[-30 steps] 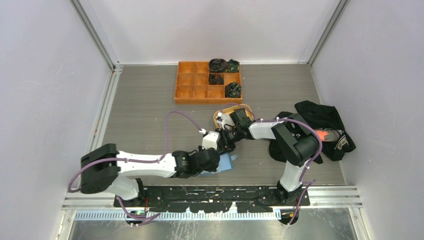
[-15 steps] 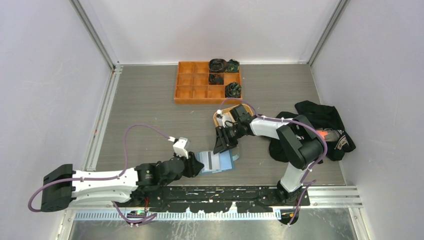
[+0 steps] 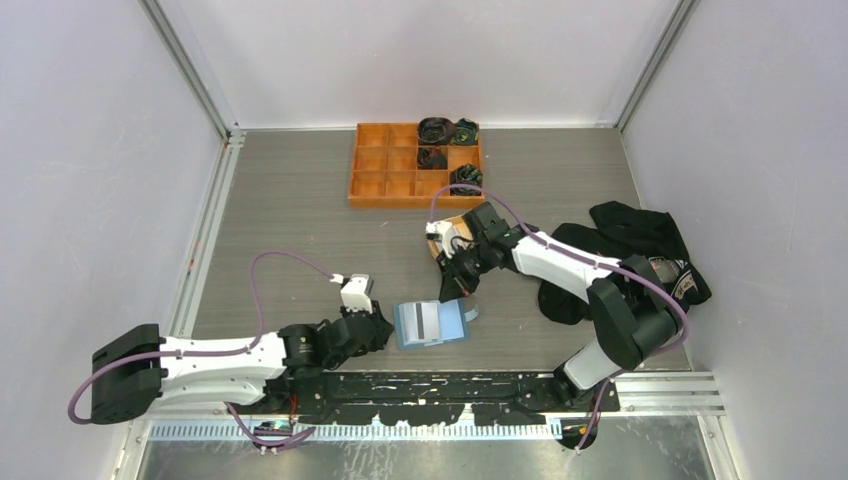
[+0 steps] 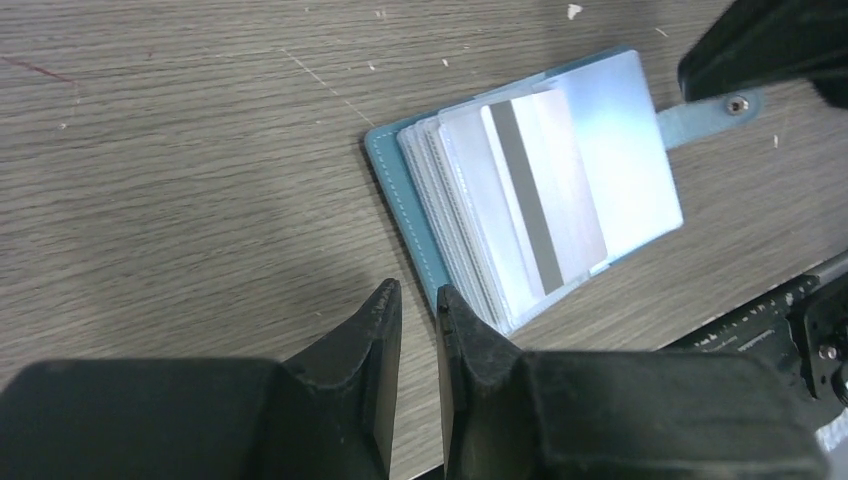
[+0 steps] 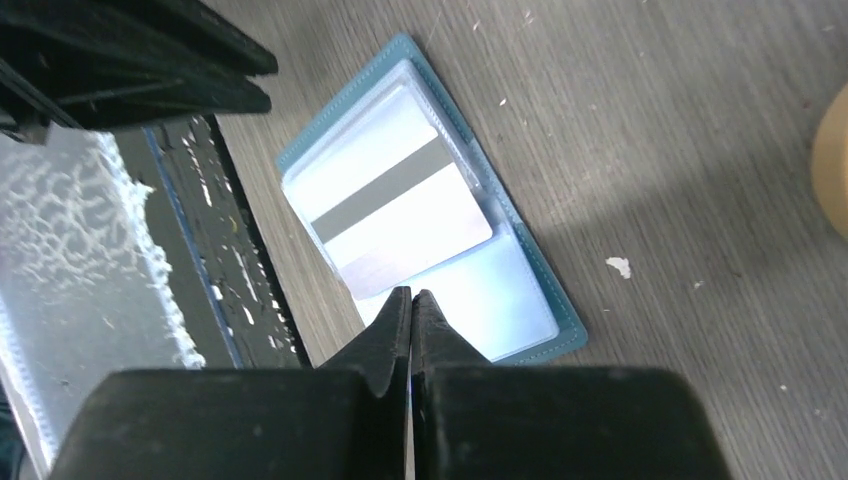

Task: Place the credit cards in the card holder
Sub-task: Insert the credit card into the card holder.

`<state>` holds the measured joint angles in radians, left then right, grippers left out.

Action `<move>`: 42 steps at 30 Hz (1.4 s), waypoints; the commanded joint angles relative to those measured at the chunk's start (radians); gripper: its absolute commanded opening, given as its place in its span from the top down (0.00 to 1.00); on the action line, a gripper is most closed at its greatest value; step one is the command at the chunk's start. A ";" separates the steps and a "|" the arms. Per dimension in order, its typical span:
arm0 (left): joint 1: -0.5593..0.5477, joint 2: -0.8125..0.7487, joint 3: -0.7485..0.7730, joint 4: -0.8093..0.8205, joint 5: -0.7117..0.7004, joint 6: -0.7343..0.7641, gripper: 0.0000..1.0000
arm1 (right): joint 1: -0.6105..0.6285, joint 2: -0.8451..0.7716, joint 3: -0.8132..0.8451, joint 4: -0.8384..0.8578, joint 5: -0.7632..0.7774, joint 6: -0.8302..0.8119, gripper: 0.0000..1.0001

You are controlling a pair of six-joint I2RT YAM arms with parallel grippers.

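Observation:
The blue card holder (image 3: 430,323) lies open on the table near the front edge, its clear slots up. One pale credit card (image 4: 545,190) with a grey stripe rests on the slot stack; I cannot tell whether it sits inside a pocket. My left gripper (image 4: 415,293) is just left of the holder's (image 4: 400,170) corner, its jaws a narrow gap apart with nothing between them. My right gripper (image 5: 411,294) hangs over the holder's (image 5: 540,300) other half, shut and empty. The striped card (image 5: 400,215) lies just beyond its tips.
A tan oval dish (image 3: 455,222) sits behind the holder, partly under my right wrist. An orange compartment tray (image 3: 385,165) with dark bundles stands at the back. Black clothing (image 3: 650,240) is heaped at the right. The black base rail (image 3: 430,390) runs along the near edge.
My left arm has drawn back to the left off the holder, uncovering it and the card. My right gripper has closed and shifted slightly toward the dish.

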<state>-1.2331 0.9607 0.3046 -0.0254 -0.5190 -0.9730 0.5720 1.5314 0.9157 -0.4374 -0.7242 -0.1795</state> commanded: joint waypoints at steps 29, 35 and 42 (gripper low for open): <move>0.055 0.235 0.054 0.162 0.133 -0.059 0.79 | 0.176 0.108 0.094 -0.161 0.340 -0.213 0.99; 0.056 0.281 0.069 0.193 0.156 -0.056 0.80 | 0.187 0.138 0.105 -0.143 0.327 -0.172 0.98; 0.056 0.341 0.093 0.215 0.178 -0.053 0.80 | 0.228 0.171 0.141 -0.129 0.338 -0.139 0.98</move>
<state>-1.1820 1.2694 0.3687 0.1535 -0.3588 -1.0218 0.7761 1.7023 1.0100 -0.6018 -0.3843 -0.3477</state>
